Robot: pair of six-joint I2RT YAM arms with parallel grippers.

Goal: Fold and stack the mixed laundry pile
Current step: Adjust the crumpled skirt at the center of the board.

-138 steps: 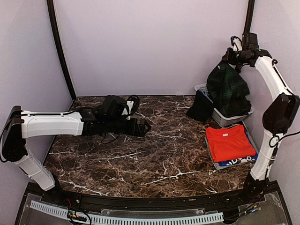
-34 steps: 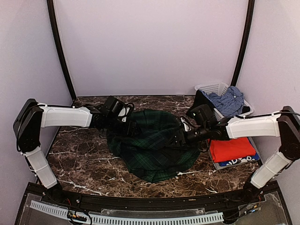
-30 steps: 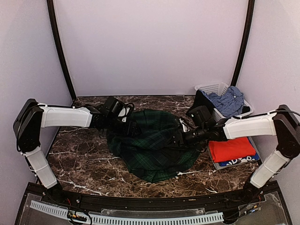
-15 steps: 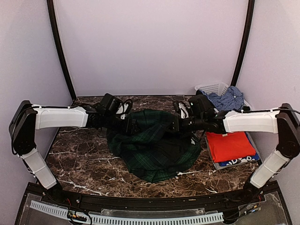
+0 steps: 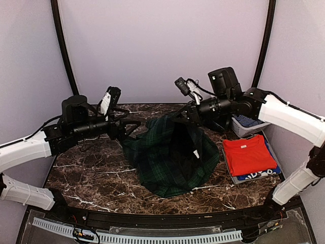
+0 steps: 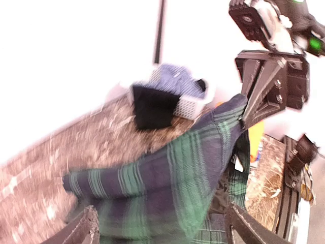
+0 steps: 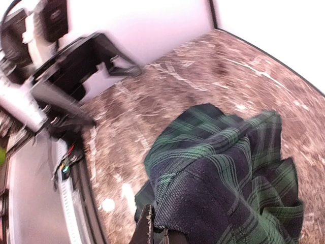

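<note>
The dark green tartan skirt lies mid-table, one edge pulled up into a peak. My right gripper is shut on that raised edge, and in the right wrist view its closed fingertips pinch the skirt's hem. My left gripper hovers open at the skirt's left side; in its wrist view the tartan cloth hangs between the wide-spread fingers. A folded red-orange T-shirt lies on a blue printed one. A light blue shirt and a black garment are at the basket.
The white slotted basket stands at the back right, partly behind the right arm. The flat grey tray under the folded shirts sits at the right edge. Bare marble table shows left of the skirt and along the front.
My right gripper shut on the skirt's edge and lifted it up and back. The left arm rose and drew left, its jaws closing a little.
</note>
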